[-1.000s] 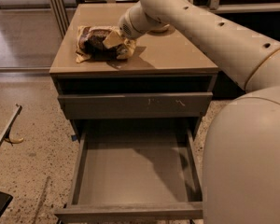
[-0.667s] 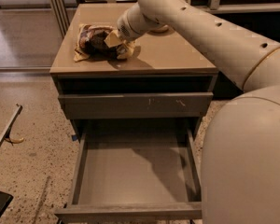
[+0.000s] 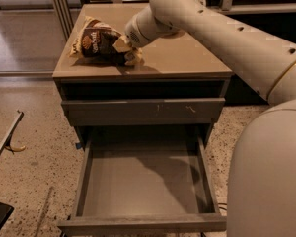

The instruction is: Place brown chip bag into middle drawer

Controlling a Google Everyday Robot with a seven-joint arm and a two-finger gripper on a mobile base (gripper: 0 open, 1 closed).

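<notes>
The brown chip bag [image 3: 99, 42] lies on the left part of the cabinet top [image 3: 187, 58], its dark middle with the round logo facing up. My gripper [image 3: 126, 51] is at the bag's right end, with its cream fingers [image 3: 121, 43] closed around that end. The bag's left end is tipped up a little. The middle drawer [image 3: 143, 181] is pulled fully out below; its flat grey-brown bottom holds nothing. The gripper is well above and behind the drawer.
A closed drawer front with pale scratch marks [image 3: 143, 111] sits just above the open drawer. My arm [image 3: 227, 38] crosses the cabinet top from the right, and my body [image 3: 269, 181] fills the lower right. A metal bar [image 3: 7, 137] leans at the left on the speckled floor.
The bag has shifted slightly left and its left end has risen, with the gripper staying on its right end. The drawer has not moved.
</notes>
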